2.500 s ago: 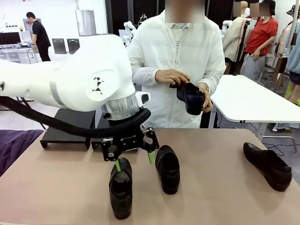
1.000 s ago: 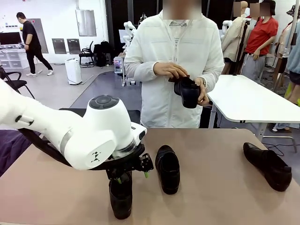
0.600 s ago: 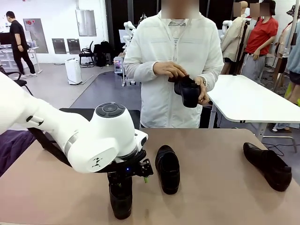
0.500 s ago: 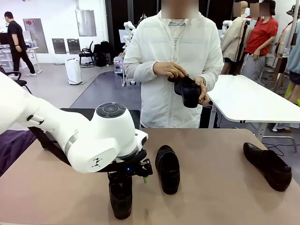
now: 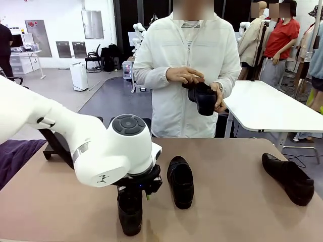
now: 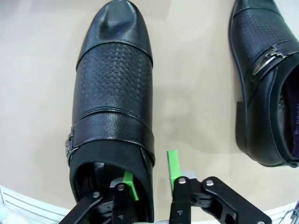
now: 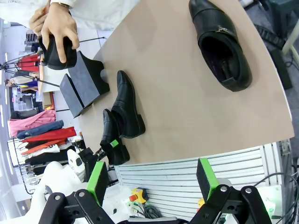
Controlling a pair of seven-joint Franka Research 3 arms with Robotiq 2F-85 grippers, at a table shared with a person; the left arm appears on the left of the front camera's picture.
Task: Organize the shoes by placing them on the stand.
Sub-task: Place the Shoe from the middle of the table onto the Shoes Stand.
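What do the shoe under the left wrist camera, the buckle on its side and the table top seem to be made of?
Shoe: black leather or an imitation of it. The toe is smooth and glossy, and the upper has a stamped dotted grain.
Buckle: probably metal, judging by its silvery glint.
Table top: a smooth, matte beige surface, perhaps laminate. No wood grain shows.

My left tool [image 6: 149, 166]: pointed down at a slight tilt, fingers close, small gap.
My right tool [image 7: 152, 170]: fingers spread wide.
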